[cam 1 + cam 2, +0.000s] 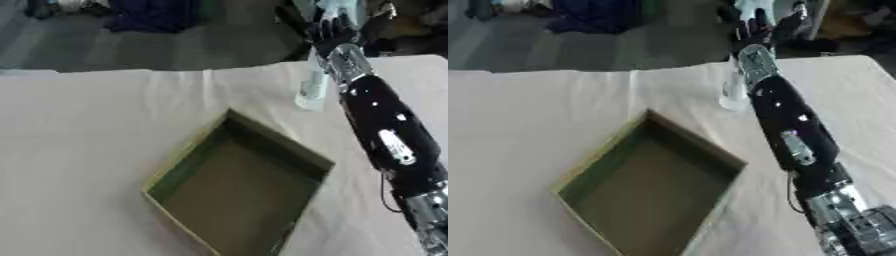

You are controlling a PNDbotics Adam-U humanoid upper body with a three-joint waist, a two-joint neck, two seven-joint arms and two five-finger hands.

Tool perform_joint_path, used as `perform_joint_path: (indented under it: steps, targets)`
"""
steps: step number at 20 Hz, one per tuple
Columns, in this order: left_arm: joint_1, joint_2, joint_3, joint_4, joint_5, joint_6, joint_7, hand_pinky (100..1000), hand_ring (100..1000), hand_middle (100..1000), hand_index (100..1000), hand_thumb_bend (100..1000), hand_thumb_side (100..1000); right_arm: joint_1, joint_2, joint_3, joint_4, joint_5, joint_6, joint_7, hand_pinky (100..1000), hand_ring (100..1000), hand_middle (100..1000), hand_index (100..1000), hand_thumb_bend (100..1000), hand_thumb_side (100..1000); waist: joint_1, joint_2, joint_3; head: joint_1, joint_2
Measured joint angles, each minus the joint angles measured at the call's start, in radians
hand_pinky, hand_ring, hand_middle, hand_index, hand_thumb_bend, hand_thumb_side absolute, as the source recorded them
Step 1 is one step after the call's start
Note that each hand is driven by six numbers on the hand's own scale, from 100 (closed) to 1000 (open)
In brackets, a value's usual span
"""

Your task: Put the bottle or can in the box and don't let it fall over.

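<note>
The robot's right hand [337, 31] reaches to the table's far edge, fingers open above a pale bottle [310, 89] standing upright beyond the empty box [311, 152]. Likely risk: it tips when the hand is lowered.

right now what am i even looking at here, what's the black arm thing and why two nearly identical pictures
Both pictures come from two side-by-side cameras in a robot's head, looking down at a table covered in pale cloth. The black and silver limb is the robot's right arm, stretched to the far edge. Its right hand is at a pale bottle standing upright there; the fingers are open, not closed on it. Nearer the camera lies an open, shallow box, with nothing in it. The left hand isn't in either picture.
</note>
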Motion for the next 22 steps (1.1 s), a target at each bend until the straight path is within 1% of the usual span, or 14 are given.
perform_joint_path:
  steps: [6, 15, 19, 22]
  targets:
    - [0.0, 0.0, 0.0, 0.0, 0.0, 0.0, 0.0, 1000, 942, 830, 805, 539, 702, -0.022, 0.0, 0.0, -0.018, -0.011, 0.0, 0.004, 100, 100, 100, 957, 286, 1000, -0.002, -0.001, -0.006, 0.002, 0.0]
    - [0.0, 0.0, -0.002, 0.0, 0.0, 0.0, -0.001, 1000, 941, 830, 805, 540, 700, -0.031, -0.013, -0.003, -0.078, -0.047, 0.002, 0.002, 100, 100, 100, 954, 285, 1000, -0.004, -0.011, -0.01, 0.005, 0.002]
    - [0.0, 0.0, -0.002, 0.0, 0.0, 0.0, -0.001, 1000, 941, 830, 805, 540, 700, -0.035, -0.016, -0.005, -0.125, -0.068, 0.006, -0.001, 100, 100, 100, 954, 279, 1000, -0.004, -0.012, -0.012, 0.01, 0.011]
    - [0.0, 0.001, -0.002, 0.0, 0.0, 0.0, -0.001, 1000, 940, 830, 805, 541, 699, -0.048, -0.016, -0.004, -0.185, -0.071, 0.02, -0.005, 100, 100, 100, 956, 269, 1000, -0.005, -0.015, -0.015, 0.022, 0.024]
